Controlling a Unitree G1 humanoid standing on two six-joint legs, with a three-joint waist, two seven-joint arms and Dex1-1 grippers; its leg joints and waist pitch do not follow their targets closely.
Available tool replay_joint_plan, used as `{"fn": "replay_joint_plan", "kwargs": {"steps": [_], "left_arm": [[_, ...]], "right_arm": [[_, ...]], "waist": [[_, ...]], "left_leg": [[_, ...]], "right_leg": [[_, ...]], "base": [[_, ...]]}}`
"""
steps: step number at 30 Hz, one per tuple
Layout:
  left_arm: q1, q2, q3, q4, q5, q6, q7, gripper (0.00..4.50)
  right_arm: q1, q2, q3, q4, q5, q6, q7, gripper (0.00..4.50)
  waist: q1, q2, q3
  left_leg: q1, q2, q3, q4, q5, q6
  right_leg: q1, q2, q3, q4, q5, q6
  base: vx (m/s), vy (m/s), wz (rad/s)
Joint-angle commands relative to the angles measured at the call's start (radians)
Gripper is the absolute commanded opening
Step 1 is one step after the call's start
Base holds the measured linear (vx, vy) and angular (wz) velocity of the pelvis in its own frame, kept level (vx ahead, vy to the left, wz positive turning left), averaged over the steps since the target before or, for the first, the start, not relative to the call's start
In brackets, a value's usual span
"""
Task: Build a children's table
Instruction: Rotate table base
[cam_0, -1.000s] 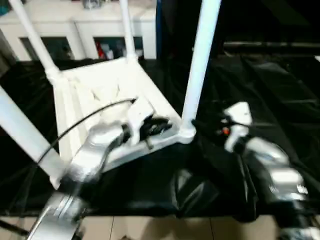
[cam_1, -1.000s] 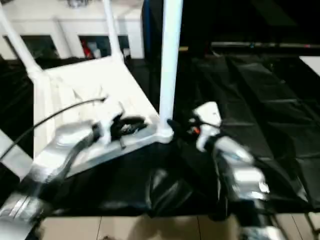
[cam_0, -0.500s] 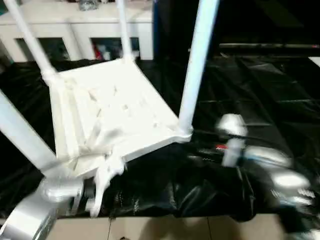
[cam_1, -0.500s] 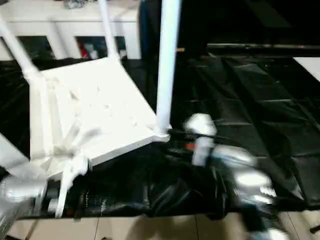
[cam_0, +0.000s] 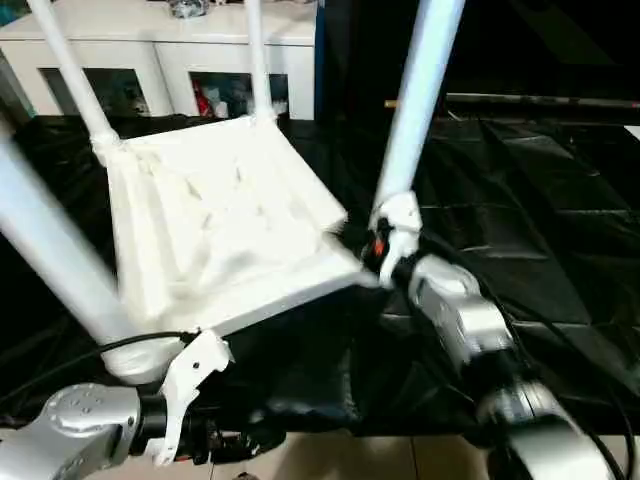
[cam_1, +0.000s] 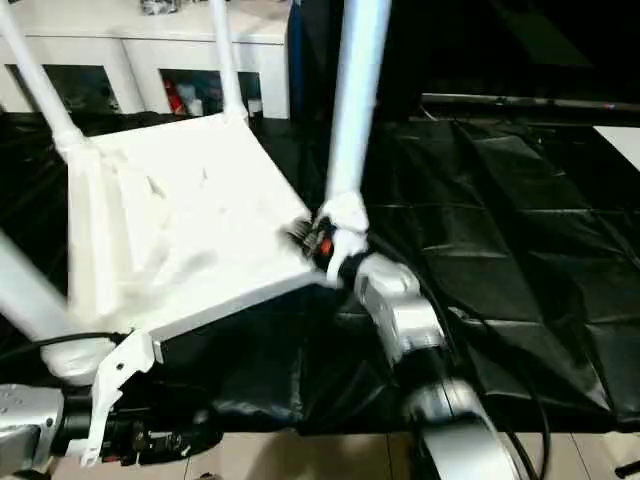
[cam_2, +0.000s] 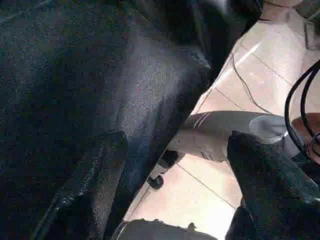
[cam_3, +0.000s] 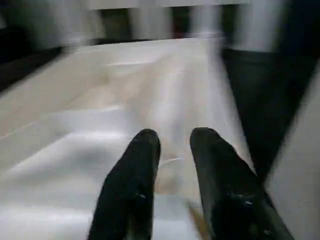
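The children's table lies upside down on the black cloth, its white ribbed tabletop (cam_0: 220, 215) facing up. White legs (cam_0: 418, 100) stand up from its corners, one of them (cam_0: 50, 250) close at the near left. My right gripper (cam_0: 372, 243) is at the tabletop's near right corner, by the base of that corner's leg. Its black fingers (cam_3: 135, 170) stand a narrow gap apart over the white underside, with nothing seen between them. Down at the work table's front edge my left gripper (cam_2: 175, 165) is open wide, its fingers (cam_2: 85, 190) against the hanging black cloth.
A white glass-door cabinet (cam_0: 170, 40) stands behind the black-draped work table (cam_0: 540, 200). Tiled floor (cam_0: 330, 462) runs along the front edge. A grey stand foot with a castor (cam_2: 220, 135) rests on the floor below. A black cable (cam_0: 60, 365) trails from my left arm.
My left arm has drawn back off the tabletop down to the table's front edge and its fingers have opened. The right gripper has moved in to the near right corner, its fingers narrowing.
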Motion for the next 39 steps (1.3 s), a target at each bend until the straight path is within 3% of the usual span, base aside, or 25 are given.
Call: {"fn": "replay_joint_plan", "kwargs": {"steps": [1,6,11,14,18,21,23,25,27,29,31,33,34,39], "left_arm": [[0.004,-0.001,0.01,-0.024,-0.001,-0.005,0.014,4.05],[0.005,-0.002,0.001,-0.016,-0.001,-0.029,0.018,4.49],[0.013,-0.016,0.036,0.009,-0.012,-0.087,0.017,4.5],[0.03,-0.054,0.113,0.034,-0.062,-0.137,0.01,4.5],[0.049,-0.058,0.174,0.059,-0.091,-0.169,-0.004,4.5],[0.106,0.021,0.251,0.083,-0.112,-0.186,-0.09,4.5],[0.123,0.045,0.274,0.089,-0.119,-0.188,-0.118,4.5],[0.156,0.106,0.323,0.109,-0.123,-0.196,-0.18,4.5],[0.15,0.13,0.367,0.145,-0.108,-0.242,-0.193,4.5],[0.067,0.111,0.426,0.212,-0.13,-0.288,-0.163,4.5],[0.002,0.101,0.456,0.259,-0.156,-0.305,-0.15,4.5],[-0.037,0.104,0.467,0.294,-0.174,-0.309,-0.159,4.5],[-0.051,0.109,0.468,0.311,-0.179,-0.309,-0.168,4.5],[-0.101,0.099,0.446,0.347,-0.211,-0.306,-0.202,4.5]], "right_arm": [[-0.022,-0.026,-0.057,0.065,-0.015,-0.041,-0.103,0.91],[-0.062,-0.027,-0.072,0.153,-0.008,-0.087,-0.13,0.43],[-0.057,-0.009,-0.047,0.139,-0.003,-0.107,-0.002,0.25],[0.01,-0.029,-0.002,0.046,0.008,-0.102,0.157,0.25],[0.095,-0.075,0.039,-0.068,0.022,-0.069,0.269,0.58],[0.192,-0.141,0.062,-0.198,0.045,-0.011,0.379,0.7],[0.213,-0.157,0.063,-0.225,0.05,0.004,0.4,1.0],[0.25,-0.19,0.059,-0.283,0.062,0.036,0.438,1.01],[0.28,-0.216,0.057,-0.334,0.071,0.057,0.463,1.18],[0.322,-0.244,0.074,-0.404,0.089,0.111,0.509,1.42],[0.351,-0.263,0.094,-0.432,0.077,0.132,0.522,1.53],[0.364,-0.269,0.1,-0.434,0.061,0.136,0.509,1.77],[0.369,-0.267,0.095,-0.439,0.066,0.143,0.505,1.77],[0.382,-0.267,0.082,-0.492,0.114,0.182,0.544,2.16]], "waist": [[-0.007,0.01,-0.052],[-0.012,0.003,-0.057],[-0.018,0.001,-0.057],[-0.019,0.0,-0.054],[-0.01,-0.001,-0.052],[-0.004,0.0,-0.049],[-0.006,0.0,-0.046],[-0.003,0.007,-0.045],[-0.007,0.002,-0.044],[-0.006,0.004,-0.044],[0.001,0.007,-0.045],[0.0,0.006,-0.047],[-0.001,0.005,-0.049],[-0.004,0.007,-0.052]], "left_leg": [[0.032,0.033,-0.011,-0.084,-0.303,-0.058],[0.019,0.028,-0.011,-0.078,-0.253,-0.033],[0.015,0.029,-0.011,-0.076,-0.242,-0.01],[0.015,0.032,-0.011,-0.078,-0.253,0.0],[0.02,0.035,-0.011,-0.08,-0.273,0.004],[0.023,0.034,-0.013,-0.082,-0.298,0.0],[0.025,0.035,-0.015,-0.087,-0.333,-0.007],[0.024,0.035,-0.017,-0.087,-0.34,-0.008],[0.027,0.036,-0.017,-0.088,-0.363,-0.012],[0.028,0.036,-0.018,-0.09,-0.359,-0.013],[0.038,0.035,-0.015,-0.086,-0.361,-0.018],[0.026,0.034,-0.02,-0.089,-0.336,-0.024],[0.03,0.034,-0.019,-0.087,-0.338,-0.026],[0.028,0.035,-0.017,-0.084,-0.308,-0.013]], "right_leg": [[0.023,-0.041,0.046,-0.077,-0.223,-0.175],[0.036,-0.039,0.044,-0.069,-0.146,-0.172],[0.039,-0.039,0.043,-0.068,-0.143,-0.188],[0.039,-0.04,0.044,-0.073,-0.164,-0.193],[0.037,-0.036,0.045,-0.076,-0.179,-0.185],[0.034,-0.036,0.046,-0.082,-0.223,-0.175],[0.032,-0.036,0.046,-0.086,-0.269,-0.164],[0.032,-0.038,0.048,-0.089,-0.286,-0.158],[0.028,-0.036,0.048,-0.09,-0.301,-0.158],[0.029,-0.036,0.049,-0.088,-0.283,-0.163],[0.023,-0.033,0.049,-0.088,-0.257,-0.171],[0.036,-0.038,0.047,-0.08,-0.218,-0.188],[0.034,-0.037,0.047,-0.08,-0.211,-0.191],[0.037,-0.039,0.047,-0.076,-0.187,-0.206]], "base": [[0.0,0.0,0.0],[0.0,0.0,0.0],[0.0,0.0,0.0],[0.0,0.0,0.0],[0.0,0.0,0.0],[0.0,0.0,0.0],[0.0,0.0,0.0],[0.0,0.0,0.0],[0.0,0.0,0.0],[0.0,0.0,0.0],[0.0,0.0,0.0],[0.0,0.0,0.0],[0.0,0.0,0.0],[0.0,0.0,0.0]]}}
